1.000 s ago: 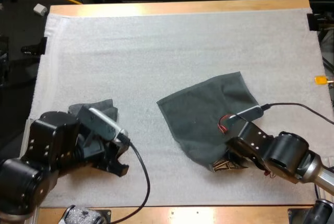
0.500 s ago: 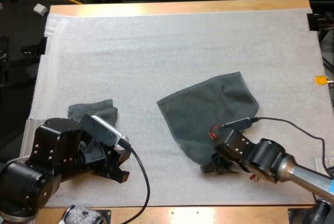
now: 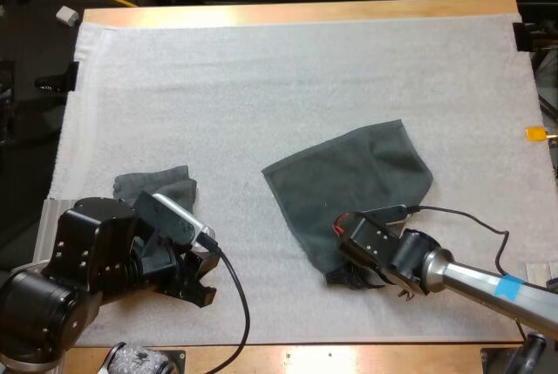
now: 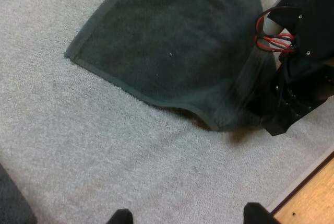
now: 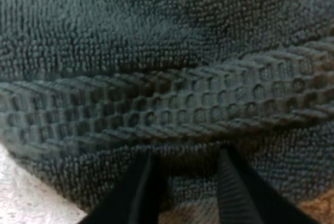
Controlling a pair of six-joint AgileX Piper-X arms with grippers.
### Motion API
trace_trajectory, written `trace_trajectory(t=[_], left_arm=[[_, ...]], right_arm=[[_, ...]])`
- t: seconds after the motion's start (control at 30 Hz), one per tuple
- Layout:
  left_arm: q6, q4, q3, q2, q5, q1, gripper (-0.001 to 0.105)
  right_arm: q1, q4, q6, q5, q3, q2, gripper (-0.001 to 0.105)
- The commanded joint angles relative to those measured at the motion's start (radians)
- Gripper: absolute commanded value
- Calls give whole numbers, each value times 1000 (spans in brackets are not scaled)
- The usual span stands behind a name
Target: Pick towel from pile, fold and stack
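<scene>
Right gripper [image 3: 342, 275] sits at the near corner of the spread towel [image 3: 349, 187], fingers still apart over the cloth, not yet gripping it. Left gripper [image 3: 199, 285] hangs released over bare mat [image 3: 261, 86], just beside the folded towel [image 3: 155, 187]. Risk: the thin hem slips free on lifting, or the corner drags and the cloth bunches, skewing the fold. With the left gripper well apart, a one-handed fold likely leaves edges misaligned.

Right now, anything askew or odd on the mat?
The spread towel lies skewed to the edges of the mat, and its near corner is bunched and slightly raised at the right pincer. A folded towel sits toward the mat's left edge. Nothing looks spilled or damaged.
</scene>
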Motion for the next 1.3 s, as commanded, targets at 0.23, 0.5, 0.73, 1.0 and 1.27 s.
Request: trace_trajectory(t=[0.23,0.5,0.73,1.0,1.27], left_arm=[[-12,4,-3,-2,12,-2,45],[-5,0,-2,-1,12,-4,45],[10,-12,-2,-2,18,-3,45],[6,-7,2,0,32,-2,46],[5,-3,3,-2,36,-2,46]], right_arm=[[4,10,-4,17,1,12,1],[49,123,-71,44,0,-59,1],[161,248,-63,84,2,-175,0],[163,205,28,145,3,-209,11],[149,116,16,115,16,-185,52]])
